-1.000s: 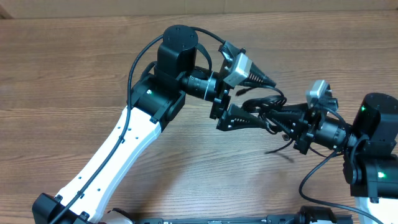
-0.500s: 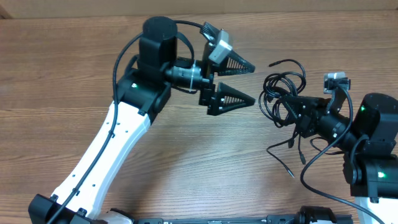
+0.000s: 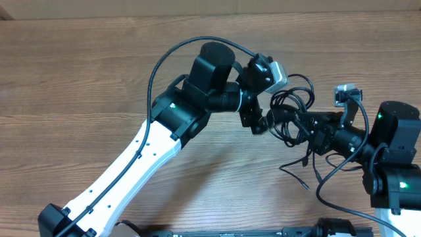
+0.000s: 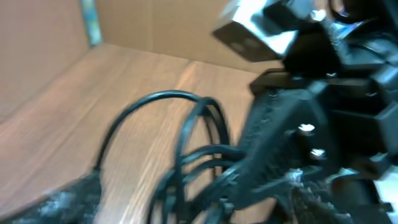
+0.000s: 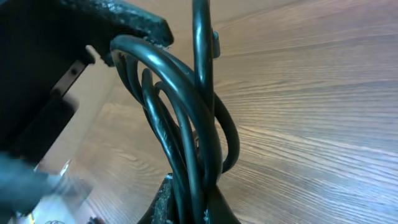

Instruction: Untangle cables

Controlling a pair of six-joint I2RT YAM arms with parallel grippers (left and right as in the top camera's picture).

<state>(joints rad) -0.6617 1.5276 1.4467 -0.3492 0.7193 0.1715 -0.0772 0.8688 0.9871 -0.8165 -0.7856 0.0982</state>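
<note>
The cables (image 3: 297,99) are a bunch of thin black loops held above the table, with loose ends (image 3: 304,172) trailing down to the wood. My right gripper (image 3: 295,124) is shut on the bunch; in the right wrist view the cords (image 5: 186,118) run up from between its fingers (image 5: 168,205). My left gripper (image 3: 266,112) has come in from the left and stands open. In the blurred left wrist view several cable loops (image 4: 186,143) lie between its wide-apart fingers (image 4: 68,199). I cannot tell whether they touch the cords.
The wooden table (image 3: 79,79) stretches to the left and behind both arms. The left arm's white link (image 3: 131,164) crosses the near left of it. The right arm's base (image 3: 395,178) stands at the right edge. A cardboard wall (image 4: 155,25) rises behind.
The left arm pulled back to the left half a second ago and has now swung right again, bringing its open jaws round the cable loops. The right gripper kept its hold on the bunch.
</note>
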